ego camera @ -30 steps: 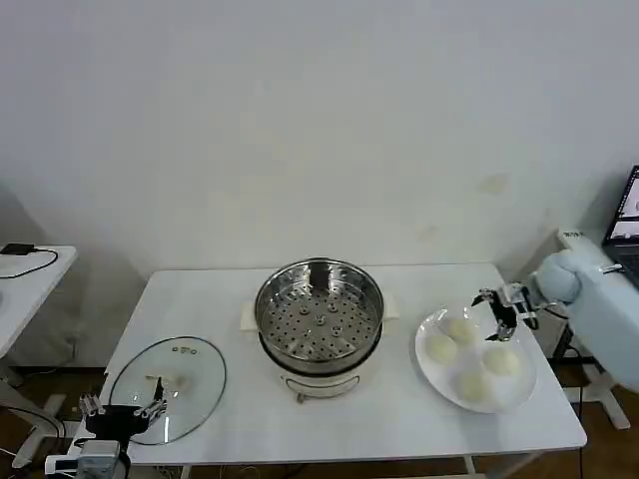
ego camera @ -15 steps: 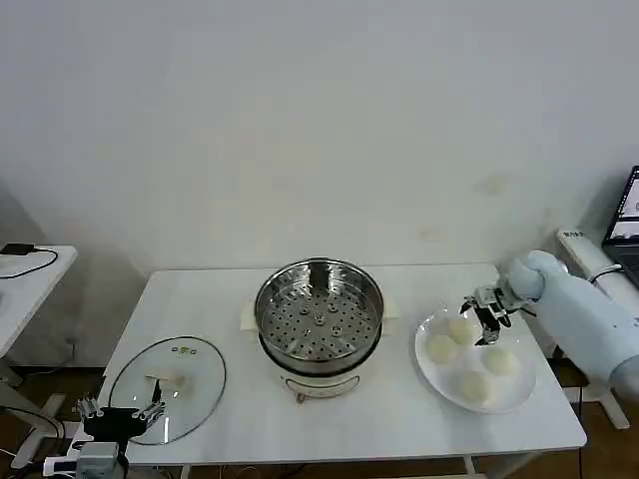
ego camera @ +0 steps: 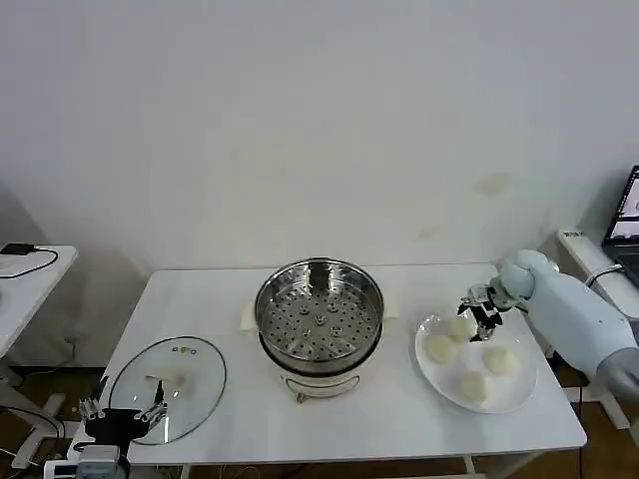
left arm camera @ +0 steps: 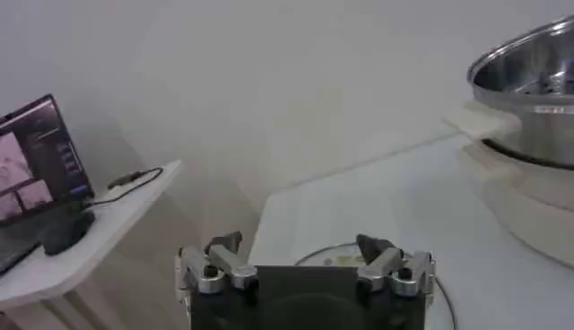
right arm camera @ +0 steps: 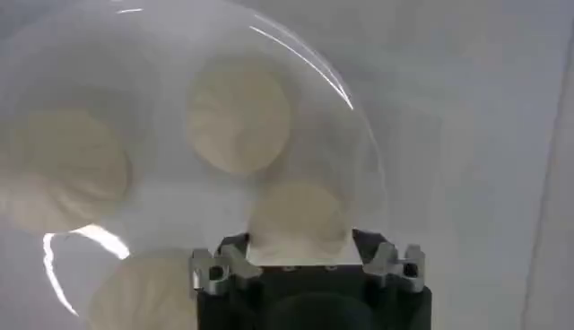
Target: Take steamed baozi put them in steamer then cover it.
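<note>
Four steamed baozi (ego camera: pixel 441 348) on white plate (ego camera: pixel 514 394), right gripper (ego camera: pixel 481 311) fingers spread above rear bun, left gripper (ego camera: pixel 122 412) parked open beside cover (ego camera: pixel 167 387), steamer (ego camera: pixel 319 312) uncovered

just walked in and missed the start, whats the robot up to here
The right gripper is open over the white plate, poised above the back bun of the four steamed baozi. None has been lifted. The steamer stands mid-table with its perforated tray bare. The cover lies flat on the table to the left, and the left gripper hangs open at its near edge.
</note>
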Robot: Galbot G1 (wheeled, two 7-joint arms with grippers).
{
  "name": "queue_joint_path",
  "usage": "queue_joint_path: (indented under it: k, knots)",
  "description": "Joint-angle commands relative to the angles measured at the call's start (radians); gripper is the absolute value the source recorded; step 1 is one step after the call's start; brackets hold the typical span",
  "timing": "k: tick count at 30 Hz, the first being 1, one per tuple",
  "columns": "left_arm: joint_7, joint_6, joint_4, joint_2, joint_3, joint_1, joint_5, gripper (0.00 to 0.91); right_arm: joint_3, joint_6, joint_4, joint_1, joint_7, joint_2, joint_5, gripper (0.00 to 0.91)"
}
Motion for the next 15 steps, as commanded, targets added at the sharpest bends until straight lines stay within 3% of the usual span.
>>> queue_joint_path:
  k: [1, 5, 8, 15]
  knots:
    - [0.001, 0.0, -0.002, 0.0, 0.0, 0.001, 0.0, 0.907, -0.008, 0.001, -0.005, -0.001, 0.005, 0.007, -0.001, 0.665]
    - [0.001, 0.001, -0.002, -0.002, 0.001, 0.002, 0.001, 0.907, -0.016, -0.001, 0.016, -0.001, -0.002, -0.004, 0.009, 0.635]
    - [0.0, 0.001, -0.003, -0.004, 0.001, 0.003, 0.001, 0.907, -0.029, -0.006, 0.037, 0.005, -0.006, -0.018, 0.029, 0.524]
    - [-0.002, 0.002, -0.004, -0.004, 0.01, 0.002, 0.001, 0.907, -0.041, -0.005, 0.078, 0.025, -0.002, -0.055, 0.058, 0.534]
